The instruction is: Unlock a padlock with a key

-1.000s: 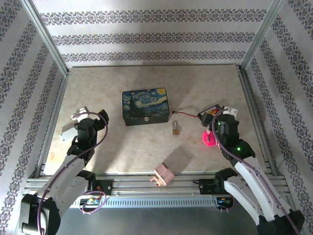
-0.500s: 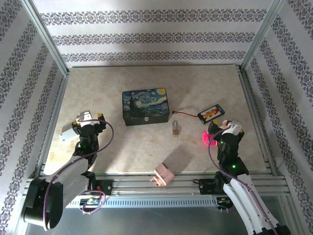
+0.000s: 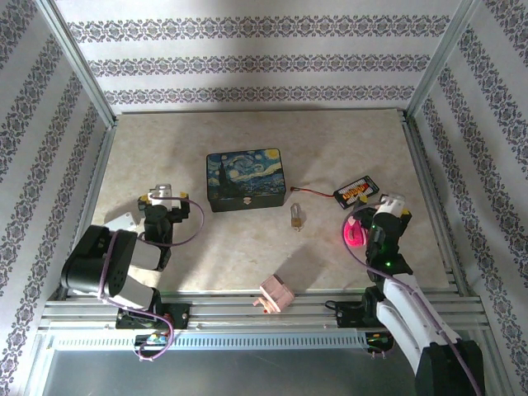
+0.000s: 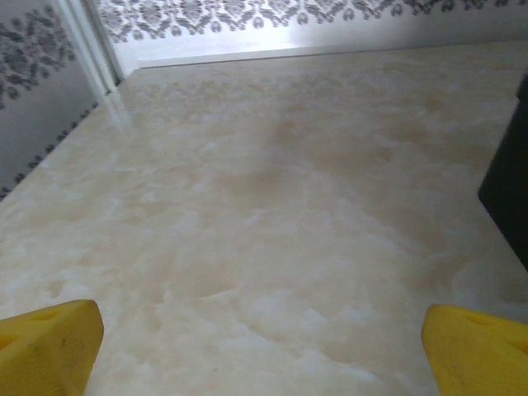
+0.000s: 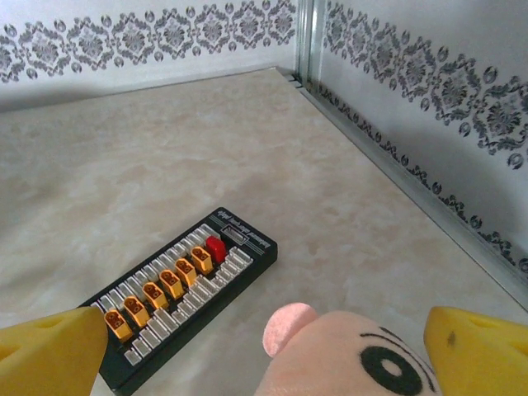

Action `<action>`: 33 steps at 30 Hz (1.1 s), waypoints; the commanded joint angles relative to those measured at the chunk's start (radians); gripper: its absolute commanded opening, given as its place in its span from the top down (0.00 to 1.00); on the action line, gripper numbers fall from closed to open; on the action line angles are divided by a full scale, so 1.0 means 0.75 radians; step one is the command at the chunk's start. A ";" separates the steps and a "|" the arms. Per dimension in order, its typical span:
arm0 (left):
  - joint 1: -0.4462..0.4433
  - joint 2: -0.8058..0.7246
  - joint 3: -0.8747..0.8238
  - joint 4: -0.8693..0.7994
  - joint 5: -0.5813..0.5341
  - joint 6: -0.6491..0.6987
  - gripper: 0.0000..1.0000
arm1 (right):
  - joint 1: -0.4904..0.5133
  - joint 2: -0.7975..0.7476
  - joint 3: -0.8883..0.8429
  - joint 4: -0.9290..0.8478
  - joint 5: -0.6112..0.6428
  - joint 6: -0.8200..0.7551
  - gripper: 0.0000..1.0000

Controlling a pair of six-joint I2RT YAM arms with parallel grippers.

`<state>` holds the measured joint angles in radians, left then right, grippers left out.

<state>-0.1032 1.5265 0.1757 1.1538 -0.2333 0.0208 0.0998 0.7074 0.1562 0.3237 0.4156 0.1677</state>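
The padlock [image 3: 295,217], a tiny brass block with a silver shackle, lies on the marble table [image 3: 231,247] just right of the painted box [image 3: 246,179]. I cannot make out the key as a separate thing beside it. My left gripper [image 3: 165,198] is low at the left, well away from the padlock. In the left wrist view its yellow fingertips [image 4: 49,346] stand wide apart over bare table, so the gripper [image 4: 264,355] is open and empty. My right gripper [image 3: 390,203] is low at the right, open [image 5: 264,355], holding nothing.
A pink plush toy [image 3: 353,233] [image 5: 346,355] lies under the right gripper. A black connector board [image 3: 356,192] [image 5: 190,289] with a thin red wire [image 3: 318,191] is beyond it. A pink wooden block [image 3: 276,294] sits near the front edge, a white piece [image 3: 122,221] at the left.
Both arms have folded down and back toward their bases. The left gripper has shifted right toward the box; the right gripper has drifted right and nearer. Nothing was picked up.
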 commanded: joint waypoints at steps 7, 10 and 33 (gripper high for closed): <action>0.100 0.090 0.187 -0.092 0.342 0.019 0.01 | -0.034 0.223 0.058 0.280 -0.105 -0.115 0.02; 0.162 0.075 0.286 -0.304 0.494 -0.007 0.01 | -0.039 0.293 0.067 0.326 -0.164 -0.163 0.02; 0.199 0.086 0.263 -0.236 0.461 -0.059 0.01 | -0.076 0.986 0.207 0.859 -0.407 -0.190 0.02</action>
<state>0.0399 1.6020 0.3779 0.9783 0.1047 -0.0078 0.0540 1.3621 0.3016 0.8333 0.1833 0.0158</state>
